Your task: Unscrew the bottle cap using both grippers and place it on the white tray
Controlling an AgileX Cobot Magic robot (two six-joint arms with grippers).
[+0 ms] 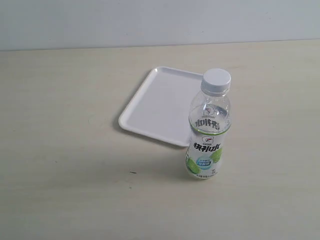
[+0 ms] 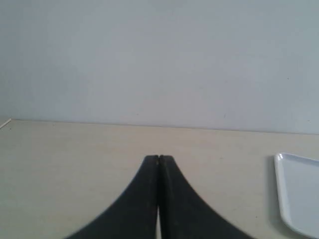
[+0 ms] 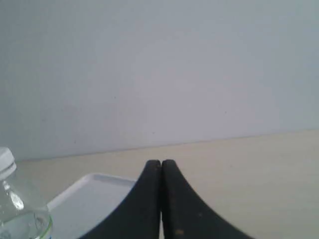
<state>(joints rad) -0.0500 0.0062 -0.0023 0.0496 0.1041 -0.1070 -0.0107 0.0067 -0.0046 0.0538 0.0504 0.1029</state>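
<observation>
Closest to the exterior camera, the bottle (image 1: 209,131) stands upright on the pale bench (image 1: 65,165), with the white bottle cap (image 1: 216,80) on its neck. The white tray (image 1: 160,105) lies flat just behind it. The left gripper (image 2: 159,158) and right gripper (image 3: 161,162) each have their black jaws closed, tips touching, well apart from the bottle.

Clear glossy plastic bottle (image 1: 210,131), smooth white tray (image 1: 160,107), matt table (image 1: 65,150).

The bottle (image 1: 210,130) hides one corner of the tray (image 1: 155,105); its label's (image 1: 206,150) small print is unreadable. The left wrist view crops the tray, the right wrist view the bottle.
</observation>
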